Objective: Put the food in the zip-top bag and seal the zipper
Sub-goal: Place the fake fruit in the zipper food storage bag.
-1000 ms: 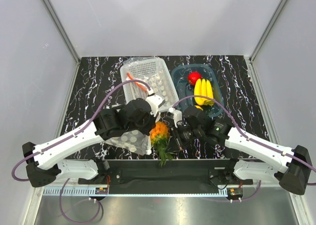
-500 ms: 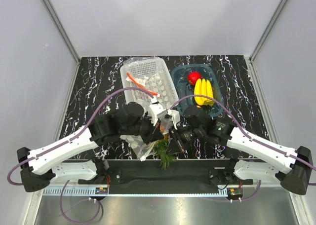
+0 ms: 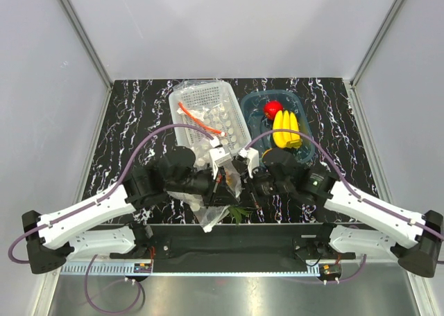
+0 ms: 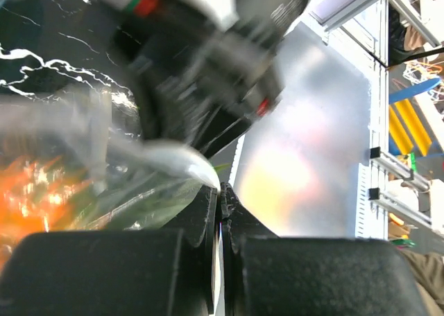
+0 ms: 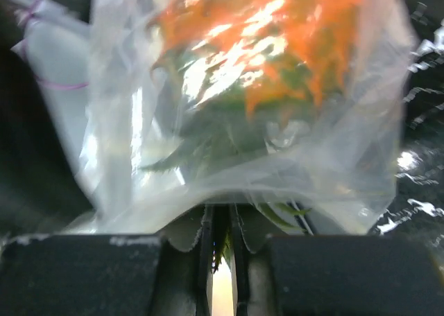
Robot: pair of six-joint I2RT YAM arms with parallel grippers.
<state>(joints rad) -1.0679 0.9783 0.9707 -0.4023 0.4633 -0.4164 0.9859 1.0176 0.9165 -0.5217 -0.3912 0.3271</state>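
Observation:
The clear dotted zip-top bag point(image 3: 210, 211) hangs between my two grippers at the near table edge. The orange piece with green leaves point(image 3: 223, 183) sits inside it, and its leaves stick out at the bottom. My left gripper point(image 3: 219, 177) is shut on the bag's edge point(image 4: 173, 165), which pinches between its jaws point(image 4: 220, 191). My right gripper point(image 3: 245, 184) is shut on the green leaves point(image 5: 223, 250), with the bag point(image 5: 139, 122) draped over the orange piece point(image 5: 263, 32). The red fruit point(image 3: 272, 109) and banana bunch point(image 3: 286, 129) lie in the blue tub. The lemon and the zipper do not show.
A white perforated basket point(image 3: 182, 94) stands at the back centre and holds another dotted pouch and a red strip. The blue-tinted tub point(image 3: 303, 125) stands to its right. Both arms crowd the middle near edge of the marbled black table point(image 3: 132, 115).
My left gripper has carried the bag to the right and over the orange piece, which was bare beside the bag and is now inside it. My right gripper has barely moved.

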